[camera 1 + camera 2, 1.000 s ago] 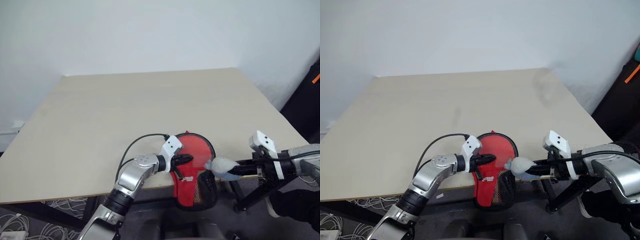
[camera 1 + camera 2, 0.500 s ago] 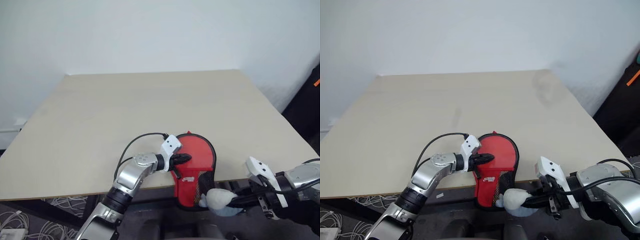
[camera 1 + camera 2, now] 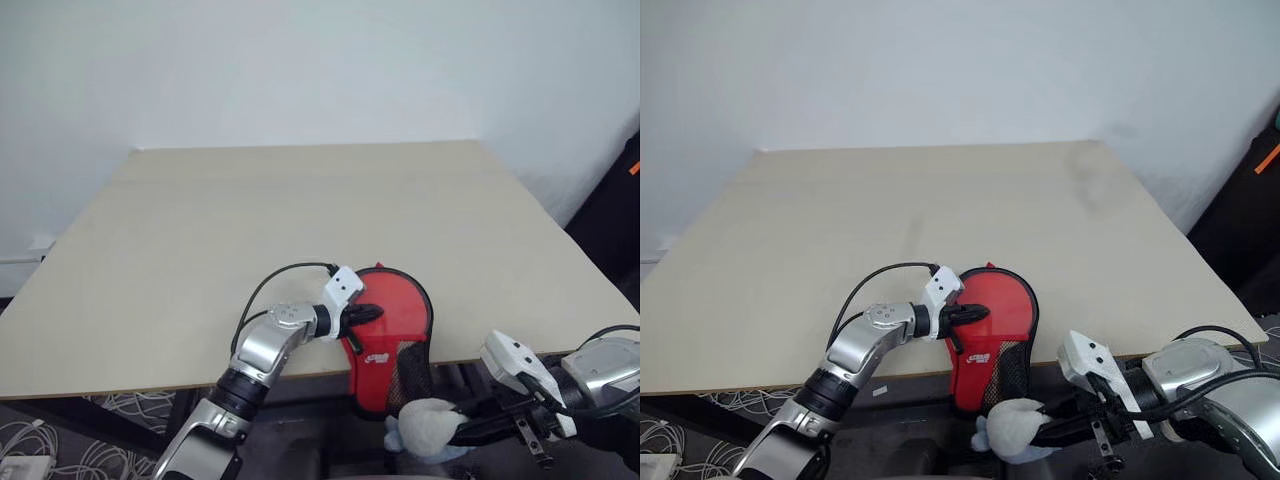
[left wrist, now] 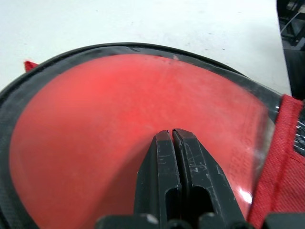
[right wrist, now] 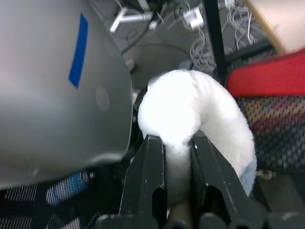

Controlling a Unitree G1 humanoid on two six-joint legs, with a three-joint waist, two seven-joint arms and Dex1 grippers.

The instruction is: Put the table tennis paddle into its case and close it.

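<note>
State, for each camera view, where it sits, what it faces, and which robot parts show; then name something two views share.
Head views: look forward and down at the table; both arms show.
Left wrist view: sits behind the shut left gripper, facing the case.
Right wrist view: sits behind the right gripper, which pinches a white lump.
Shared: both wrist views show the case.

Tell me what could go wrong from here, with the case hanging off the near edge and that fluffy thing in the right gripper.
The case overhangs the table edge, pinned only by the shut left gripper pressing on its clear window; lifting that arm may let it slide off. The right gripper pinches the white fluffy lump out past the near edge, so it is not free to work the zipper. Whether the case is fully zipped cannot be told.
</note>
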